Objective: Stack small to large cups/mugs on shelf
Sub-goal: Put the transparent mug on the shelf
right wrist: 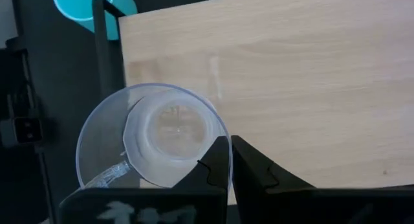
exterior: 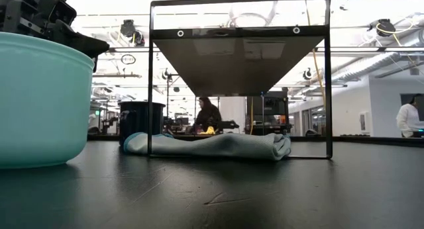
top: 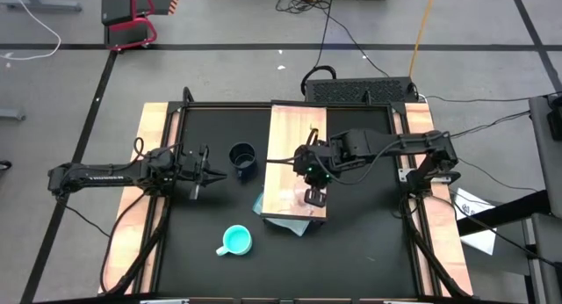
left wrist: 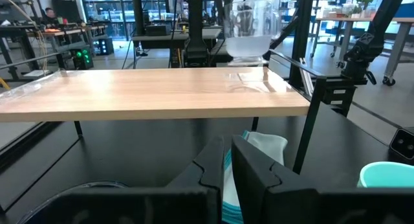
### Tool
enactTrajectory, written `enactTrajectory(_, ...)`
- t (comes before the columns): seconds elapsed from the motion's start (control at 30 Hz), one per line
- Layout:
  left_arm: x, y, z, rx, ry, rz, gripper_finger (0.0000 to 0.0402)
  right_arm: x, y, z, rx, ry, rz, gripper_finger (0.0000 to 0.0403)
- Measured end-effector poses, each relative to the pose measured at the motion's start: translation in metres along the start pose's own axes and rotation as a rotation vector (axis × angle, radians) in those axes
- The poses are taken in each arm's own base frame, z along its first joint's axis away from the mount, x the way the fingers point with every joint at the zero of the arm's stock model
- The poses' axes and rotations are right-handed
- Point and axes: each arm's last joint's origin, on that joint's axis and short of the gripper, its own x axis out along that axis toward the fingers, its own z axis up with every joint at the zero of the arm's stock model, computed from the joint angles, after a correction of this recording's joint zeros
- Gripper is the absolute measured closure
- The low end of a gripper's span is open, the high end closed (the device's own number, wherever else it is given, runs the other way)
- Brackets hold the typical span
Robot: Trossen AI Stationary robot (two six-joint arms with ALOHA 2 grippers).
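The clear glass mug (top: pixel 314 198) stands upright at the near right corner of the light-wood shelf (top: pixel 296 155); it also shows in the left wrist view (left wrist: pixel 250 28). My right gripper (right wrist: pixel 231 160) is right above it, shut on its rim. The dark navy mug (top: pixel 242 156) stands on the table left of the shelf. The turquoise mug (top: pixel 235 241) stands on the table near the front. My left gripper (top: pixel 211 173) is shut and empty, just left of the navy mug, pointing at the shelf. My right gripper holds the glass mug by its rim (right wrist: pixel 223 141), on the side away from the handle. One finger (right wrist: pixel 215 164) is inside the mug and the other outside. The fingers come from above, pointing down. The mug is upright, its base at the plank's top; whether it rests there I cannot tell.
A light blue-green cloth (exterior: pixel 212 146) lies bunched on the table under the shelf, sticking out at its near left corner (top: pixel 261 204). The shelf stands on a dark metal frame (exterior: pixel 329 77). The table has wooden side strips (top: pixel 140 199).
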Motion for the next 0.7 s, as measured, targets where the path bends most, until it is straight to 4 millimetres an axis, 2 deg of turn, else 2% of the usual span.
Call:
enactTrajectory(0.2,0.0,0.0,0.0,-0.001,0.0,0.0,0.0369,0.015,-0.004,-0.005,0.008,0.047,-0.021,0.0403)
enactTrajectory(0.7,0.0,0.0,0.0,0.02,-0.003,-0.001,0.0369,0.018,-0.005,-0.006,-0.018,0.056,-0.02,0.0403)
